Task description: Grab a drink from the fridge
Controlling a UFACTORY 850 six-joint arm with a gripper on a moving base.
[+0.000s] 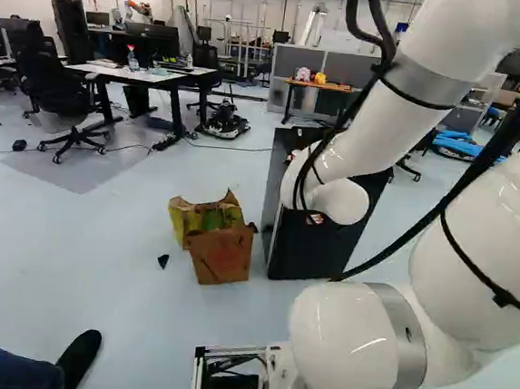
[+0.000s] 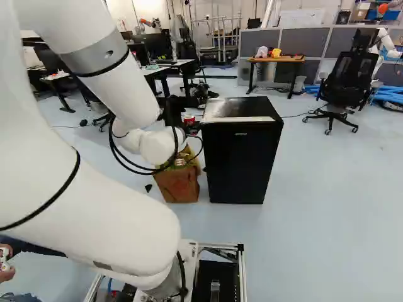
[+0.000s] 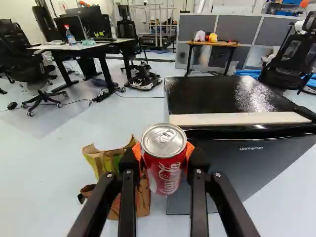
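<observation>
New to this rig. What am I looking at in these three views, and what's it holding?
It's one white robot arm on a moving base. The left and right base views come from two cameras on that base, behind the arm, so they show the same scene twice. The wrist view looks along the black pincer at the arm's end.

The pincer holds a red drink can upright between its two orange-padded fingers; the can's top also shows in the right base view.

On the pale floor stands a black fridge, door shut, with a pale strip along its top front edge. Beside it are a brown bag and a yellow-green bag. Whether the can came from that fridge, these pictures can't say.
</observation>
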